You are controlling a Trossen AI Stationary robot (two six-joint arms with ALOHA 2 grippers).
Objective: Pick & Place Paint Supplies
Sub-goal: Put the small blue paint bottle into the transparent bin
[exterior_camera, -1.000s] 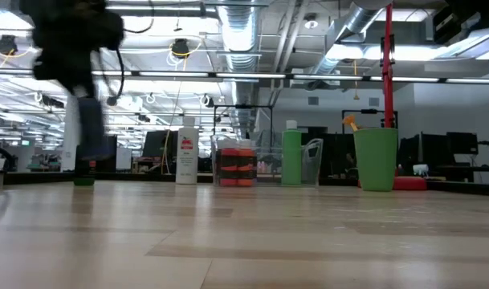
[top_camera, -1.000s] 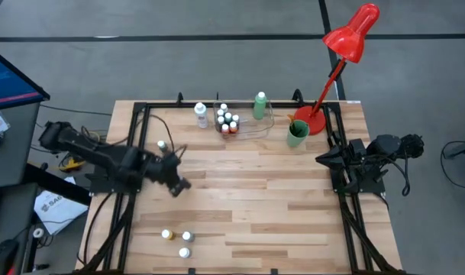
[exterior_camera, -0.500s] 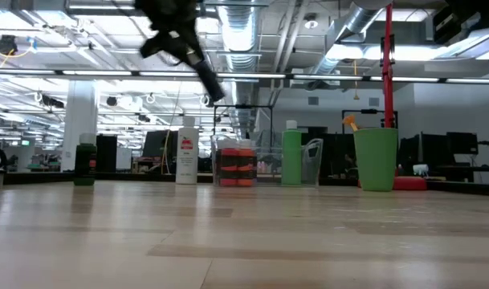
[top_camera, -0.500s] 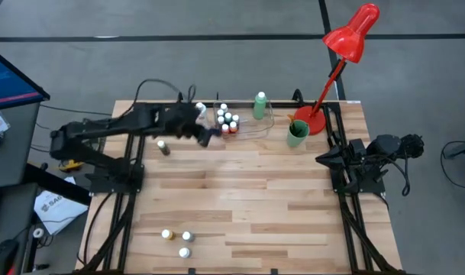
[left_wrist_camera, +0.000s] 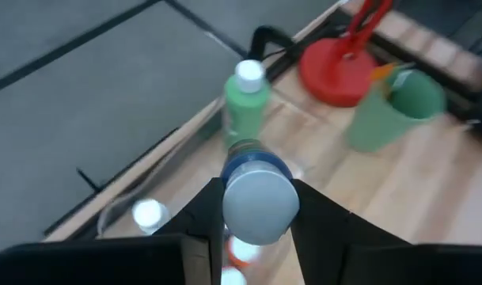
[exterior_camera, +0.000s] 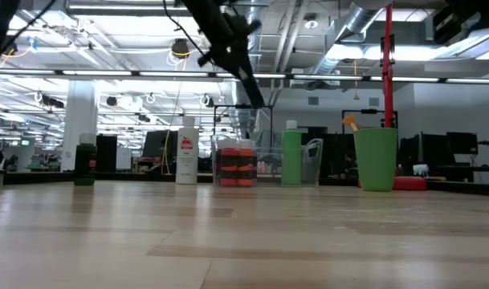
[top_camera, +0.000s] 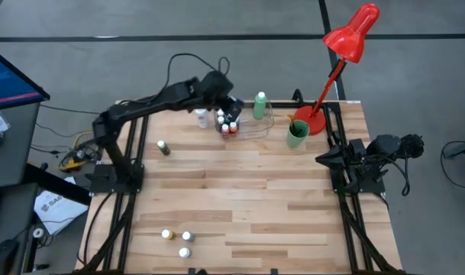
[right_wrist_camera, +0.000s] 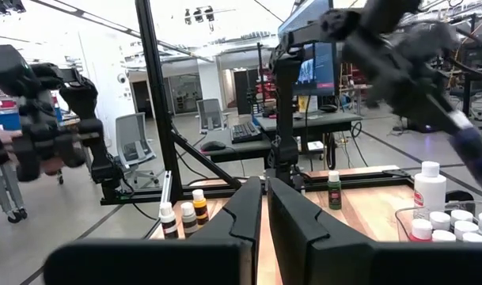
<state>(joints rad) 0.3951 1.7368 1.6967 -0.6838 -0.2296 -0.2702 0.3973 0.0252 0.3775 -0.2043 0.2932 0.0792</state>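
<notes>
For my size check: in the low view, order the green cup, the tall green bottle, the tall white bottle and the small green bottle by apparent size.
1. green cup
2. tall green bottle and tall white bottle, which look alike
3. small green bottle, though its distance from the camera differs

A small blue white-capped paint bottle (left_wrist_camera: 259,198) sits between dark claw fingers (left_wrist_camera: 205,222). Beyond stand a tall green white-capped bottle (top_camera: 259,106), a green plastic cup (top_camera: 296,133) and a red desk lamp (top_camera: 347,46). The slatted wooden tabletop (top_camera: 255,198) is pale tan.
</notes>
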